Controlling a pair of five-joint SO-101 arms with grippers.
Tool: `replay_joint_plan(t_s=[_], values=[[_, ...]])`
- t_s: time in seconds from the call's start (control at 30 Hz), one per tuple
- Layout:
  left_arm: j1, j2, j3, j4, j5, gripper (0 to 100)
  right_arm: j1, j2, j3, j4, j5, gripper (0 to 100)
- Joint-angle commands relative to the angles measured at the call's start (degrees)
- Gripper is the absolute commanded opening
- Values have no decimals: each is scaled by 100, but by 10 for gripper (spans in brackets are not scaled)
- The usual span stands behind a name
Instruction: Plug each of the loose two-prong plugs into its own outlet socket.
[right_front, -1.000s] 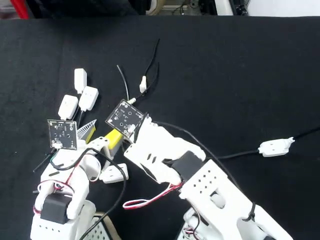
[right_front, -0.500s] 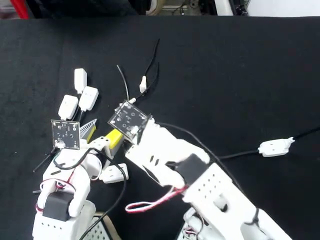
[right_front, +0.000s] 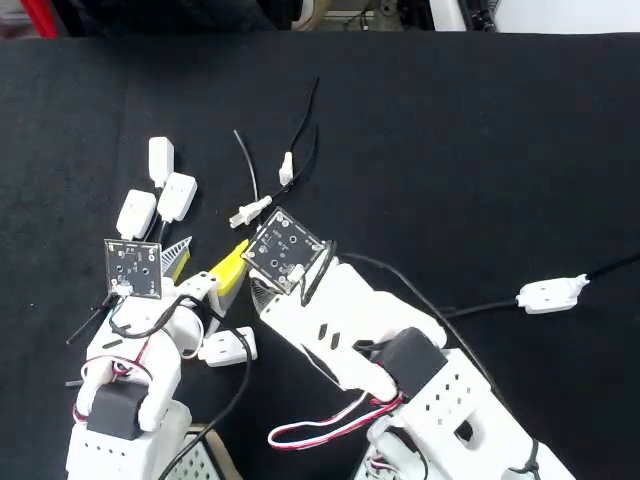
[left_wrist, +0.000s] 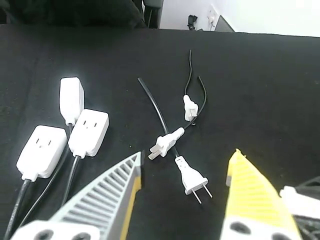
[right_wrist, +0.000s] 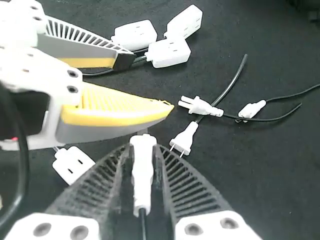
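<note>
My right end effector (right_wrist: 142, 150) grips a white corded piece (right_wrist: 141, 175), its long axis pointing far. A loose plug (right_wrist: 184, 140) lies on the counter (right_wrist: 250, 190) just beyond its tip, slightly right. The left end effector (left_wrist: 186, 155), spread wide, sits alongside, about as near.

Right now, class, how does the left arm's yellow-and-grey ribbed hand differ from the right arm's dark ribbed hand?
The left arm's yellow-and-grey ribbed hand is open and empty; the right arm's dark ribbed hand is shut on a slim white corded piece. The left hand's fingers carry yellow; the right hand's are plain dark grey. Both have ribbed, tapered fingers.
</note>
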Motion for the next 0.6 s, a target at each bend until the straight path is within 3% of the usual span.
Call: replay_joint_plan(t_s=[0.0, 0.1, 0.23, 0.4, 0.57], values=[[-136, 9, -13, 88, -62, 277, -26, -48, -435, 70, -70, 12], [-910, 9, -198, 246, -62, 277, 35, 558, -734, 220, -97, 12], [-2475, 0, -470, 466, -18, 277, 70, 1868, -1534, 510, -246, 12], [-4127, 0, -127, 475, -18, 277, 35, 3477, -2932, 1415, -571, 12], [-5095, 0, 154, 466, -35, 277, -176, 4875, -3864, 2207, -914, 12]])
